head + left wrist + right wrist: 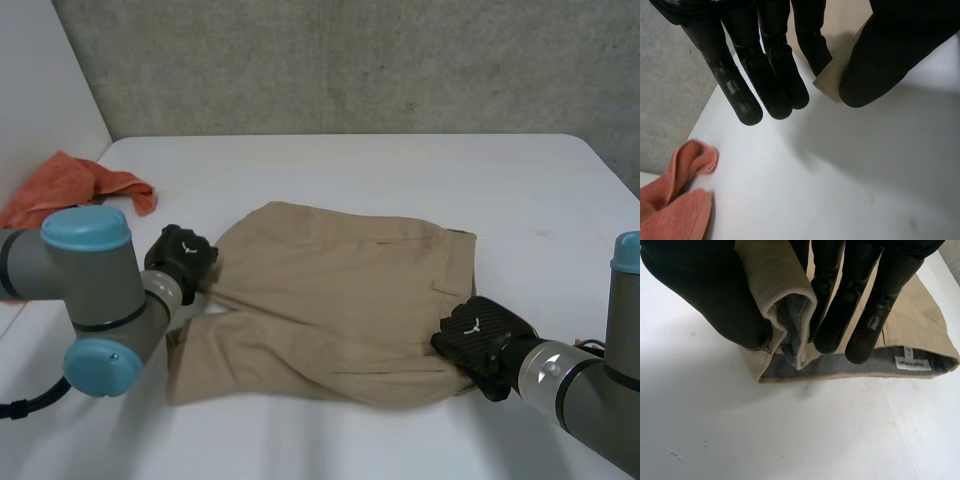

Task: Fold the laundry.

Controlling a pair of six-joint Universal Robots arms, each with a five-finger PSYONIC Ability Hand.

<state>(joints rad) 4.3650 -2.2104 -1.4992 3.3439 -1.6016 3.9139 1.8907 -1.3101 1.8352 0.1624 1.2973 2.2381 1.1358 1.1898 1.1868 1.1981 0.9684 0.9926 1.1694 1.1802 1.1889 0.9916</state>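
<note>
Where my left arm crosses the head view, it hides part of the one tan garment (330, 300) lying in the middle of the white table (400, 165), and the single orange cloth (80, 185) at the far left runs out of sight. My left hand (880, 55) pinches one garment corner between thumb and finger; my right hand (700, 295) clamps the folded waistband between thumb and fingers, near one white label (912, 363) whose print I cannot read.

White tag (912, 363) on grey inner waistband (840, 366) of beige shorts (920, 320): print illeg., too small. White Y-shaped logo (474, 325) on back of right hand (490, 345).
</note>
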